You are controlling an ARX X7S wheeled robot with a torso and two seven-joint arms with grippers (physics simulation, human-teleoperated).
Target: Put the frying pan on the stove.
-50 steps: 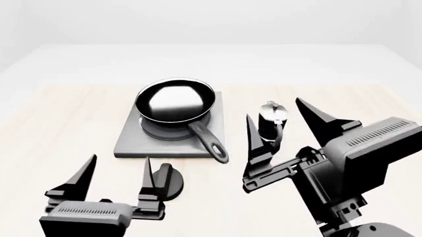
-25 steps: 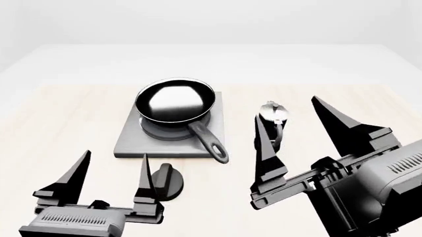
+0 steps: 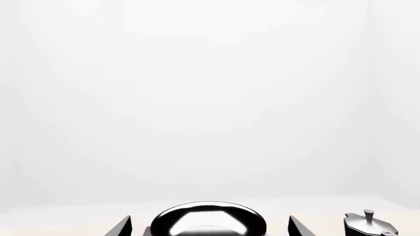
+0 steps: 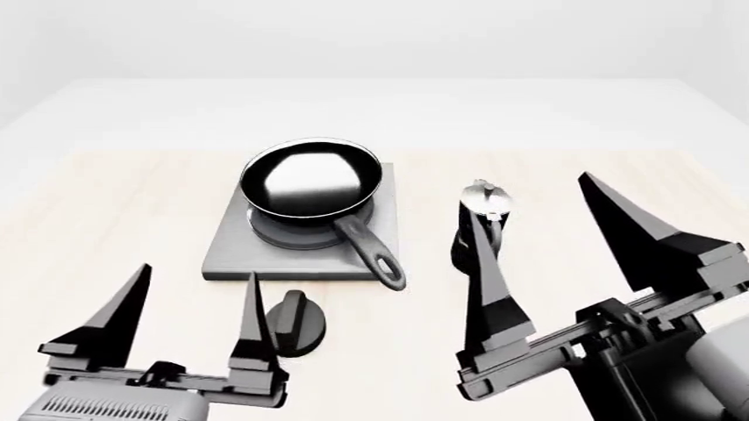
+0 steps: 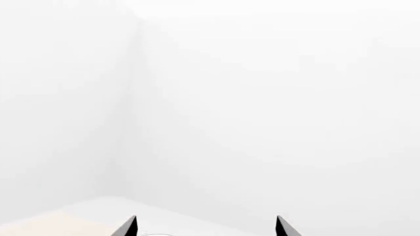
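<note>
Round glossy black frying pan (image 4: 310, 181) sits on the flat grey square stove (image 4: 234, 250), centre frame; left gripper (image 4: 188, 303) and right gripper (image 4: 559, 235) both spread apart, empty.

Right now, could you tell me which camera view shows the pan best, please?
The head view: the whole pan shows there, sitting on the stove, handle included. The left wrist view catches only its upper part at the frame's edge. The right wrist view shows none of it.

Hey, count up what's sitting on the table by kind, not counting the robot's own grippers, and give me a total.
Frying pan: 1
Stove: 1
Moka pot: 1
Round black knob: 1
Total: 4
</note>
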